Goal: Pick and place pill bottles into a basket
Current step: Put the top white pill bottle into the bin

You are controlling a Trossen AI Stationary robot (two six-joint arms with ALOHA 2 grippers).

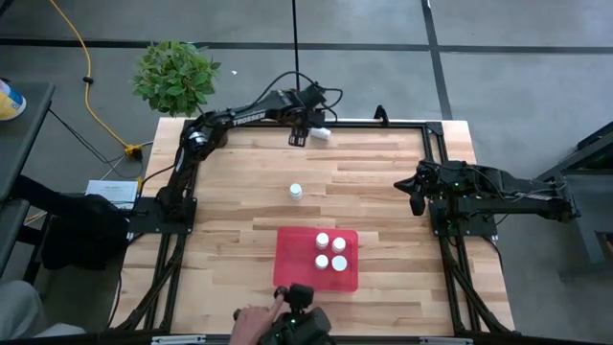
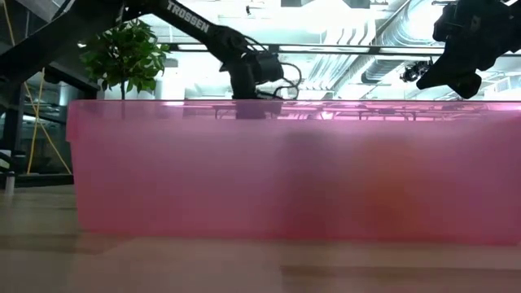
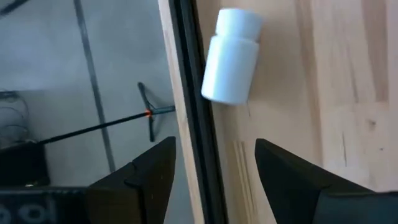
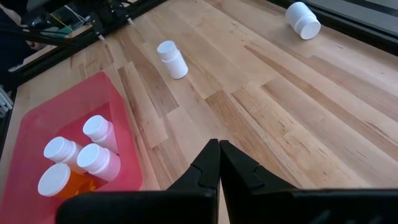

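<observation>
Red plastic fills the low view's foreground: the basket (image 1: 287, 251) sits low centre in the high view, with four pill bottles (image 1: 330, 252) standing upright inside. Higher, mid-frame, one bottle (image 1: 295, 192) stands alone on the wooden table (image 1: 383, 182). At the right edge waits the right gripper (image 4: 219, 163), fingers pressed together. Farthest, top centre, the left gripper (image 3: 214, 163) hangs with fingers apart, empty, just short of a toppled bottle (image 3: 231, 56) lying against the table's black rim.
</observation>
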